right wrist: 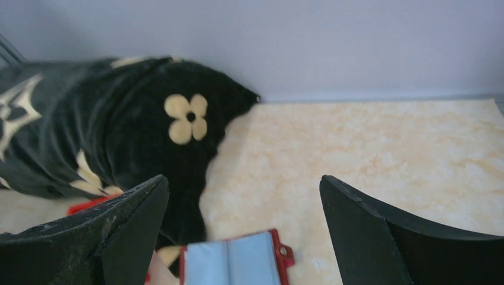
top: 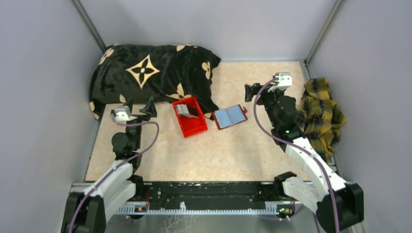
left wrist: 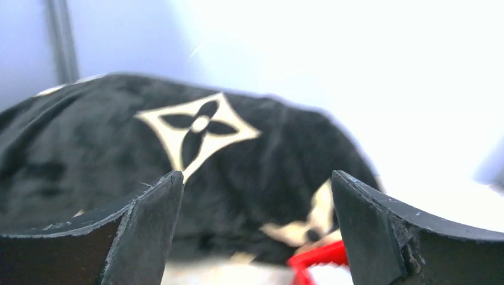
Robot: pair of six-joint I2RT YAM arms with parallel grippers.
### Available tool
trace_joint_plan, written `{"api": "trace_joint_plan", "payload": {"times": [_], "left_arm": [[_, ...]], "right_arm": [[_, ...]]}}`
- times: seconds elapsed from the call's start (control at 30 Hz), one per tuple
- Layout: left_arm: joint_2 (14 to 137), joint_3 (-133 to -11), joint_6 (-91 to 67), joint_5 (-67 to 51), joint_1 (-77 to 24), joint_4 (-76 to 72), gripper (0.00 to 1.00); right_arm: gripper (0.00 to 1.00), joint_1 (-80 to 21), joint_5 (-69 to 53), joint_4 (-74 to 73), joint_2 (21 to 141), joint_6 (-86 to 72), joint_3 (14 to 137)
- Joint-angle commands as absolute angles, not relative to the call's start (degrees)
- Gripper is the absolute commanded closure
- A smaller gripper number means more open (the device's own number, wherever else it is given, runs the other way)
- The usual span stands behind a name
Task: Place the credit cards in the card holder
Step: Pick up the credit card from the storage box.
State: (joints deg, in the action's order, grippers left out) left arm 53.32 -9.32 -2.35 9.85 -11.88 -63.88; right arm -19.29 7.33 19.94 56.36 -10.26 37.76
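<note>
The credit cards (top: pixel 184 109), a small pale stack, lie inside a bright red bin (top: pixel 191 120) at mid-table. Just right of the bin the card holder (top: pixel 230 116) lies open flat, dark red with a blue-grey lining up; it also shows low in the right wrist view as the card holder (right wrist: pixel 232 262), snap tab to the right. My left gripper (top: pixel 148 108) hovers left of the bin, open and empty; in its own view the left gripper (left wrist: pixel 257 178) faces the pillow. My right gripper (top: pixel 252 91) hangs open above and right of the card holder, and in the wrist view the right gripper (right wrist: pixel 243 181) holds nothing.
A black pillow (top: pixel 150 75) with tan flower marks fills the back left, its edge touching the bin's far side. A yellow-black plaid cloth (top: pixel 320 114) lies bunched along the right wall. Grey walls close off three sides. The bin's corner (left wrist: pixel 315 258) peeks into the left wrist view.
</note>
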Motion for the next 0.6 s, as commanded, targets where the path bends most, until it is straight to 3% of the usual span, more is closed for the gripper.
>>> {"api": "trace_joint_plan", "payload": {"times": [0.0,0.07,0.17,0.27,0.33,0.47,0.57], "left_arm": [[46.6,-13.3,-16.8,-1.6,-11.6,-51.2,0.0],[44.0,-13.9,-19.5,-11.3,-12.0,-49.3,0.0],[38.6,-13.6,-26.0,-17.0,-11.9,-44.2,0.0],[34.5,-14.4,-27.6,-17.9,-12.0,-34.8,0.01],[33.0,-16.9,-26.0,-17.3,-12.1,-25.7,0.04],[32.4,-19.5,-26.4,-9.8,-12.5,-15.1,0.04],[34.6,-22.6,-27.8,-4.1,-14.4,-6.8,0.04]], "right_arm": [[0.01,-19.7,3.3,15.8,50.3,-15.7,43.2],[0.01,-19.8,-5.9,17.3,48.3,-18.4,41.2],[0.01,-19.7,-15.2,26.6,47.3,-23.5,36.2],[0.12,-19.7,-20.2,22.6,52.6,-28.3,40.7],[0.26,-21.4,-18.8,17.5,56.7,-28.8,44.4],[0.26,-32.1,-7.2,6.7,63.7,-20.0,51.0],[0.26,-35.6,-5.5,3.6,69.2,-18.0,54.2]]}}
